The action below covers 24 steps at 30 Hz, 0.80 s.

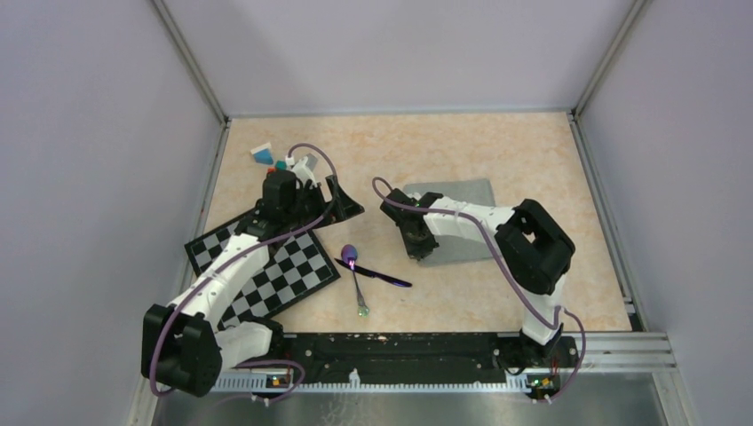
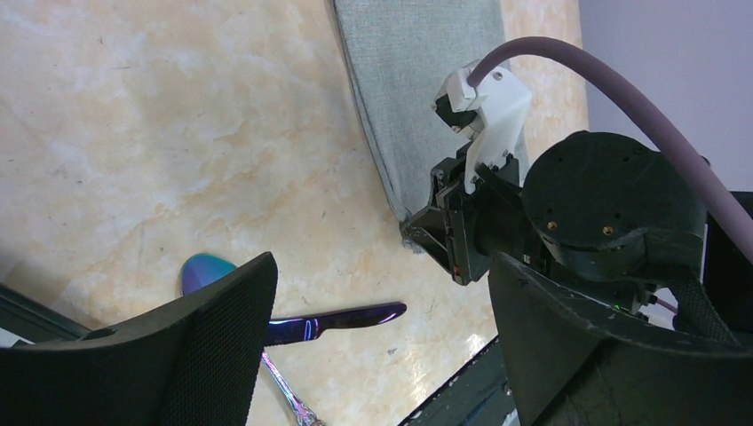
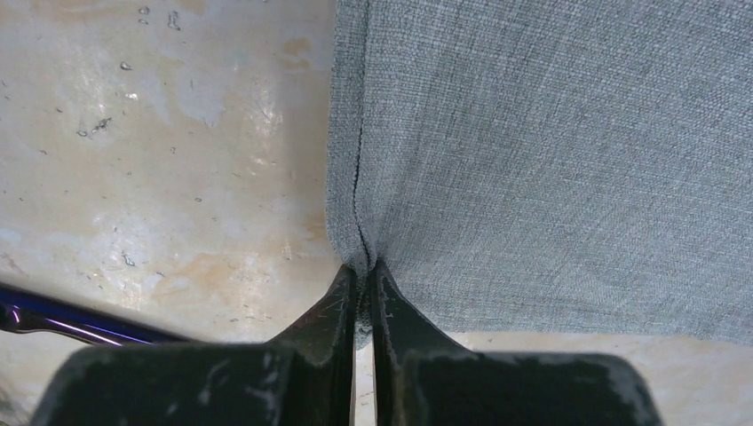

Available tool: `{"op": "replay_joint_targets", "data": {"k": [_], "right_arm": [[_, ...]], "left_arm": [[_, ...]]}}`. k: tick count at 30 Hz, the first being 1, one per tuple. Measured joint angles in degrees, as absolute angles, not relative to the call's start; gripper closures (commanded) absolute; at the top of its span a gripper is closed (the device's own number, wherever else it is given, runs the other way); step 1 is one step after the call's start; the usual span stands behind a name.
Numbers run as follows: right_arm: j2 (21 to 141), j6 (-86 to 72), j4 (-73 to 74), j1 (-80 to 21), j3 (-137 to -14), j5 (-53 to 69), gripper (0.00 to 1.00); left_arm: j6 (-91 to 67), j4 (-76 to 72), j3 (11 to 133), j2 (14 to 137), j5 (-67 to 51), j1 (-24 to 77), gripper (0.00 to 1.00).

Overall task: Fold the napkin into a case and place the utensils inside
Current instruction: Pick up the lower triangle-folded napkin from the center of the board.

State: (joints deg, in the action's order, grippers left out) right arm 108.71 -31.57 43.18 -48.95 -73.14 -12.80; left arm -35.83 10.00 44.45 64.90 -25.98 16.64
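The grey-green napkin (image 1: 457,213) lies flat on the table at centre right. My right gripper (image 1: 417,247) is shut on the napkin's near left corner; in the right wrist view the jaws (image 3: 362,275) pinch a bunched fold of the cloth (image 3: 550,160). The iridescent purple spoon (image 1: 352,266) and the dark straight utensil (image 1: 377,275) lie crossed on the table, left of the napkin. My left gripper (image 1: 342,200) hovers open and holds nothing, above and behind the utensils. Its wrist view shows the spoon bowl (image 2: 206,269), the straight utensil (image 2: 346,319) and the napkin (image 2: 426,98).
A black-and-white checkered board (image 1: 293,271) lies at the left under my left arm. Small coloured blocks (image 1: 266,155) sit at the back left. Grey walls enclose the table on three sides, and a black rail (image 1: 400,351) runs along the near edge.
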Motion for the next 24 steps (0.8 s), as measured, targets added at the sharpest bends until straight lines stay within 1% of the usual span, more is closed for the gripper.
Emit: {"op": "replay_joint_targets", "data": {"k": [3, 9, 15, 19, 24], "right_arm": [[108.38, -31.05, 42.87, -48.95, -72.95, -13.04, 1.00], [104.90, -29.30, 38.48, -48.47, -69.08, -11.99, 1.00], [95.37, -29.21, 29.89, -44.12, -60.07, -3.05, 1.00], [91.31, -29.69, 25.19, -40.49, -55.33, 2.31, 1.00], [87.53, -30.26, 19.68, -36.91, -50.43, 8.91, 1.00]], "left_arm": [[-35.90, 9.28, 44.45, 66.63, -27.09, 16.64, 0.06], [-40.03, 4.93, 44.47, 75.83, -33.98, 16.80, 0.06], [-52.21, -3.92, 44.47, 87.31, -37.12, 18.44, 0.07], [-60.10, -8.71, 44.69, 93.62, -35.73, 21.10, 0.05], [-66.08, -11.33, 48.25, 98.89, -30.00, 27.33, 0.09]]}}
